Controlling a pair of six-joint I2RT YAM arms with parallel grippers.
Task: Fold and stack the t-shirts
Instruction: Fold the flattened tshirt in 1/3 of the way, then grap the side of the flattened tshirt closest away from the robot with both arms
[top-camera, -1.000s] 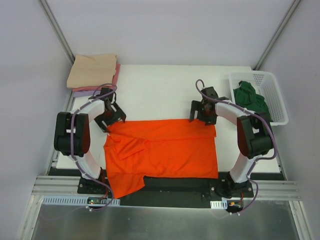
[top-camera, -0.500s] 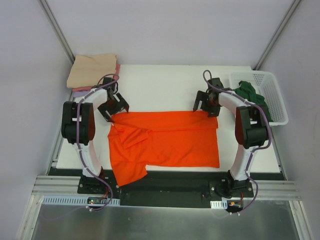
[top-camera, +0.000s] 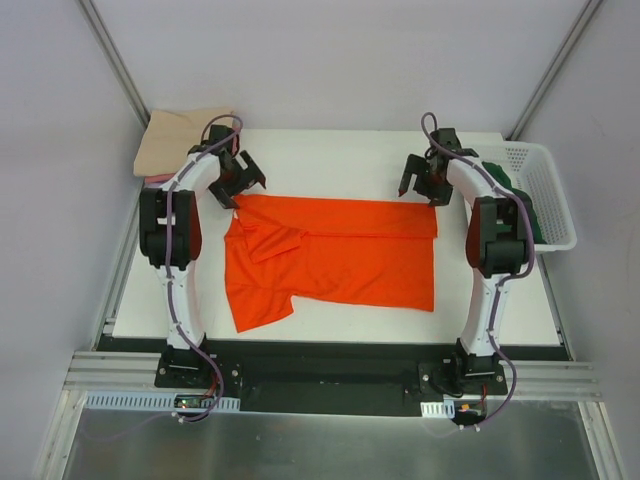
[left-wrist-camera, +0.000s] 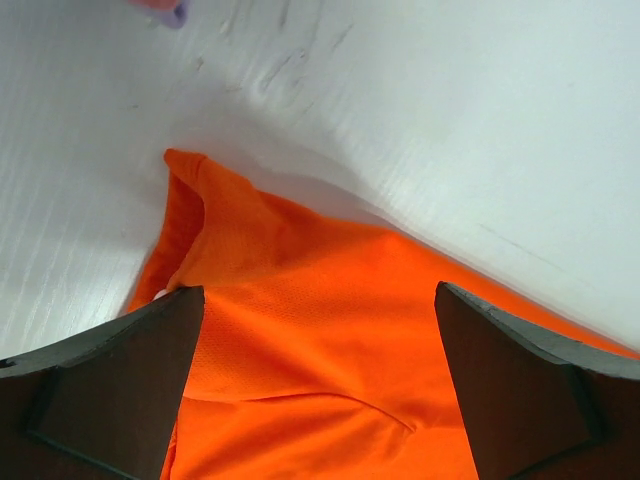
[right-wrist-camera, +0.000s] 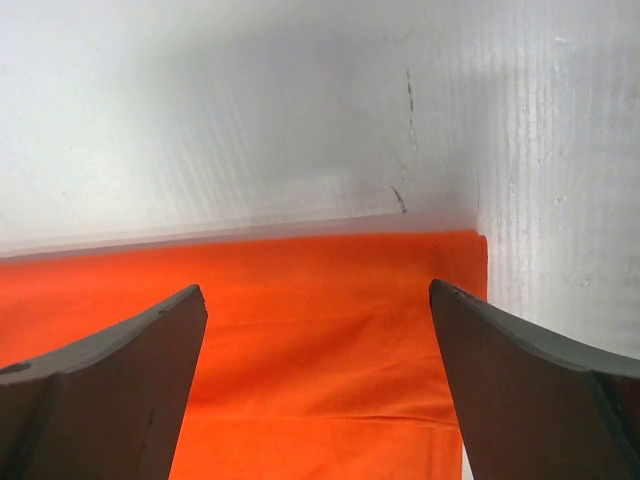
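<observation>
1. reference landmark: the white mesh basket (top-camera: 548, 160) at the right side of the table (top-camera: 330, 160). all positions below are given from it.

2. work item: the orange t-shirt (top-camera: 335, 265) lies flat on the table, left of the basket and slightly nearer the arm bases. its long axis runs left to right, pointing at the basket. its far edge is a straight line. one sleeve is turned in at the end away from the basket, and a loose flap juts toward the bases at that same end.

3. right gripper (top-camera: 420, 192): just left of the basket, over the far corner of the shirt nearest it. the jaws stand wide apart. in the right wrist view the corner lies on the table below the gap, and nothing is pinched.

4. left gripper (top-camera: 243, 190): well left of the basket, over the opposite far corner. the jaws are equally wide, and its fingers (left-wrist-camera: 100, 390) straddle rumpled cloth without clamping it.

5. governing relation: the line joining the two grippers is parallel to the shirt's long axis and sits on its far edge. each arm is nearest its own corner. judged next step: leave that edge lying and move both open grippers back toward the bases, the left one to the shirt's near left end.

6. other items: a dark green shirt (top-camera: 522, 205) lies inside the basket. a folded beige shirt (top-camera: 175, 140) tops the stack far left of the basket.
</observation>
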